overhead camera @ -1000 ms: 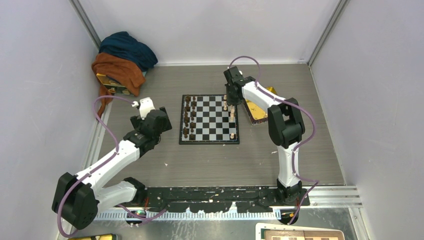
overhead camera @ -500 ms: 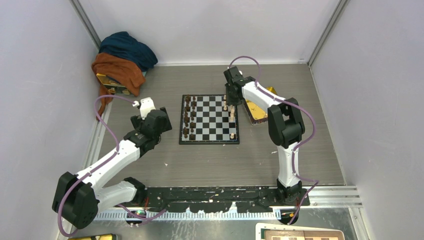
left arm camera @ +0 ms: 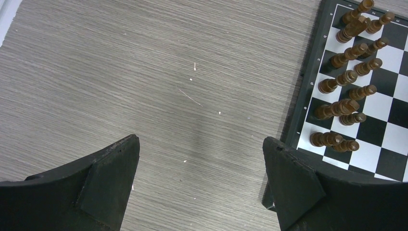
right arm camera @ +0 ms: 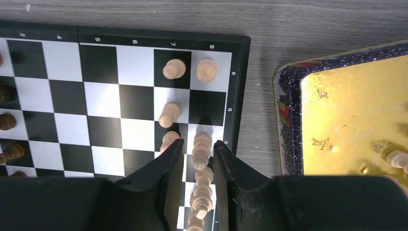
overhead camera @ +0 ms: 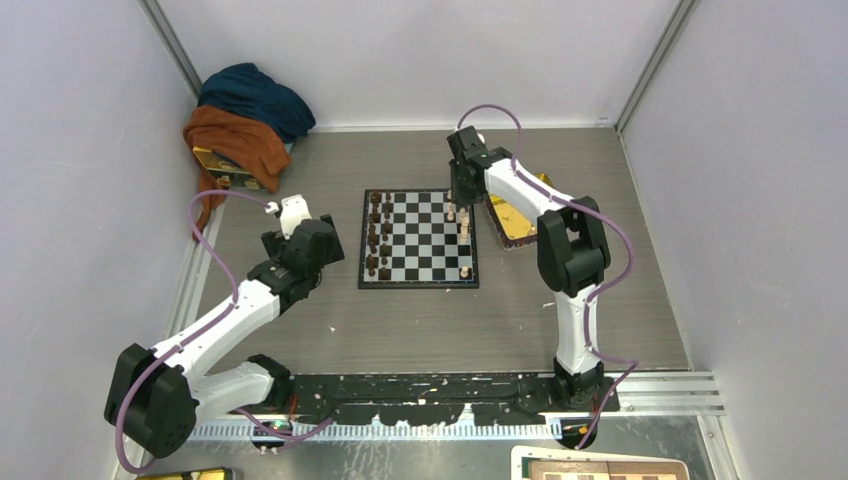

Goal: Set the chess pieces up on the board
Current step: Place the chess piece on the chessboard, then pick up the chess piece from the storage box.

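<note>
jaws of the left gripper [left arm camera: 199, 144] stand wide apart over bare table [left arm camera: 120, 72], just beside the board [left arm camera: 390, 57], where the dark pieces [left arm camera: 346, 79] fill the two nearest files. right gripper [right arm camera: 198, 141] jaws are parted, raised above the chess pieces [right arm camera: 202, 150] in the board's edge file next to the yellow tray [right arm camera: 346, 110], nothing pinched. more chess pieces stand on that file and the next, and at least one lies in the tray.
</note>
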Tool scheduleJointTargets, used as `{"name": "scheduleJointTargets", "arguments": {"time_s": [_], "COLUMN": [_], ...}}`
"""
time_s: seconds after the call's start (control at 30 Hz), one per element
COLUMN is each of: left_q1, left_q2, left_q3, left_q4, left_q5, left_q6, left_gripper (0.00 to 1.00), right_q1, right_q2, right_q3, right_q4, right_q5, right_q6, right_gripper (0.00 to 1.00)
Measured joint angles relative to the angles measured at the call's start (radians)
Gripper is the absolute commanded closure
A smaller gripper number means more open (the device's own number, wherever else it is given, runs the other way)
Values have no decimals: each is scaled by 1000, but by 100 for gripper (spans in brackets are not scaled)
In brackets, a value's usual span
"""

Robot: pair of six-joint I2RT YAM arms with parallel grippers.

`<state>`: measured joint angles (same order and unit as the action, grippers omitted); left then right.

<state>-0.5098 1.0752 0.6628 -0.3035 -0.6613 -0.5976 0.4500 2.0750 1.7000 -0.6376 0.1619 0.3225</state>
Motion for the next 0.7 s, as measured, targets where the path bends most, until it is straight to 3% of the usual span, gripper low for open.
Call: {"name": "scheduleJointTargets", "arguments": {"time_s": [0.4, 0.7], "left_q1": [-5, -7], "left_q2": [-9, -5], "left_q3": [0, 3], "left_q4": [-2, 0], "left_q5": [0, 8], "left_q6": [4, 22], "left_gripper": [0, 0], "right_q1": [-16, -117], "right_q2": [-141, -312], "right_q3": [14, -103], "right_q4": [-13, 7], "right_q5": [66, 193], "right_q6": [19, 103], "right_gripper": [65, 65]}}
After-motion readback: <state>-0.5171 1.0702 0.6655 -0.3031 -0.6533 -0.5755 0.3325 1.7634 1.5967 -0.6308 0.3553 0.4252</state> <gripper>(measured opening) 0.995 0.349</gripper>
